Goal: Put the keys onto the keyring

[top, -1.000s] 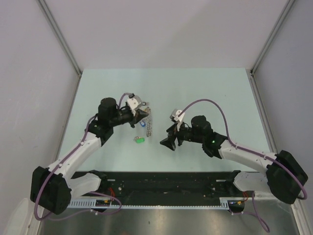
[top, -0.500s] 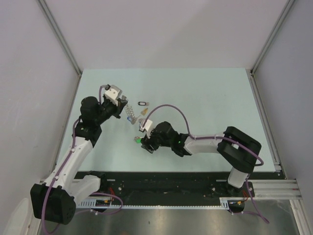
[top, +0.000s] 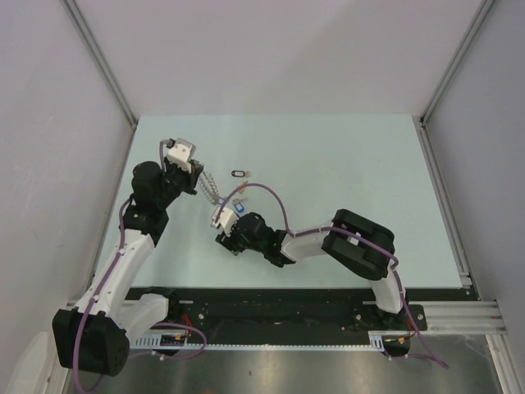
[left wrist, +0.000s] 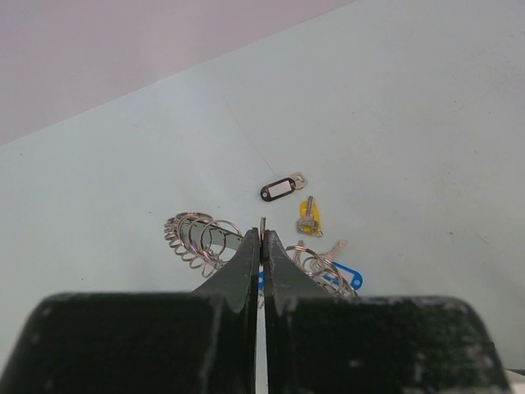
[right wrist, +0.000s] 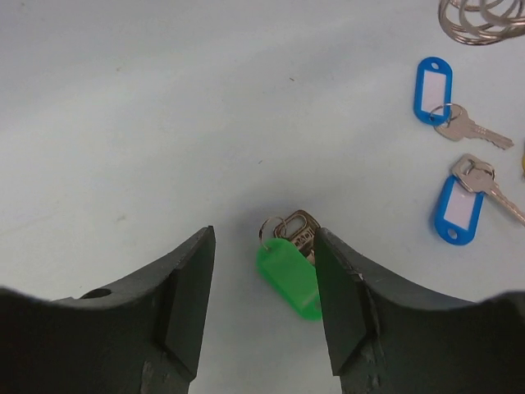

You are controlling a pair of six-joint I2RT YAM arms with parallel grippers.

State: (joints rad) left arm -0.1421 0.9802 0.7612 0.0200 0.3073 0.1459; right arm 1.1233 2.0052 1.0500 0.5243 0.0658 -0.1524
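In the left wrist view my left gripper (left wrist: 262,234) is shut on the wire of the keyring (left wrist: 197,240), a silver coil that spreads to both sides of the fingers high above the table. From above, this gripper (top: 197,177) holds the keyring (top: 211,190) at the table's left. Three of the keys lie beyond it, tagged black (left wrist: 279,189), yellow (left wrist: 310,218) and blue (left wrist: 345,276). My right gripper (right wrist: 264,238) is open and low over the table, with the green-tagged key (right wrist: 289,277) lying between its fingers, close against the right one. Seen from above, the right gripper (top: 232,240) hides that key.
Two blue-tagged keys (right wrist: 432,79) (right wrist: 458,210) lie right of the right gripper, with an edge of the keyring (right wrist: 484,16) past them. The black-tagged key (top: 239,173) sits apart, further back. Grey walls and posts (top: 98,61) enclose the pale green table (top: 344,164).
My left gripper has drawn back to the left with the keyring. The right arm has reached left and down over the green-tagged key, and its jaws have narrowed around it.
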